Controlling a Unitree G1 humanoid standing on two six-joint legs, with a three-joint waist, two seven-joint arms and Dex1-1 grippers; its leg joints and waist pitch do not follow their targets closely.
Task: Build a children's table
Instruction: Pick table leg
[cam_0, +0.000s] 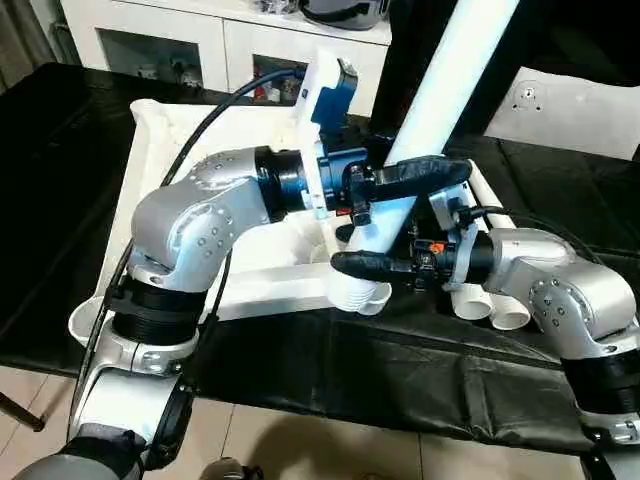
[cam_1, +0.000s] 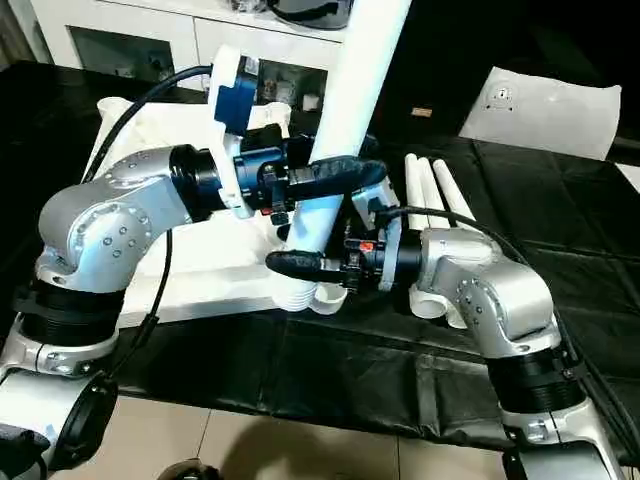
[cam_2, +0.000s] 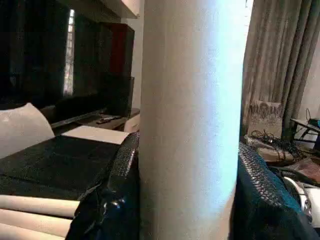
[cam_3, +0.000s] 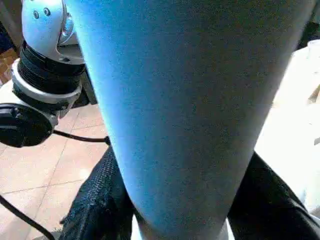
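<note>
Standing tilted, white leg (cam_0: 440, 90) clamped between left claw (cam_0: 400, 195), right claw (cam_0: 385, 262) gripping lower down

I see a smooth, matt white plastic leg (cam_0: 445, 90), textured black rubbery fingers (cam_2: 122, 165), brushed silver metal forearms (cam_0: 190, 215), and glossy black sheeting on the bench (cam_0: 400, 370).

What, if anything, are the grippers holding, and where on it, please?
Both grip the standing table leg on its lower shaft: left gripper higher, right gripper just above its foot.
</note>
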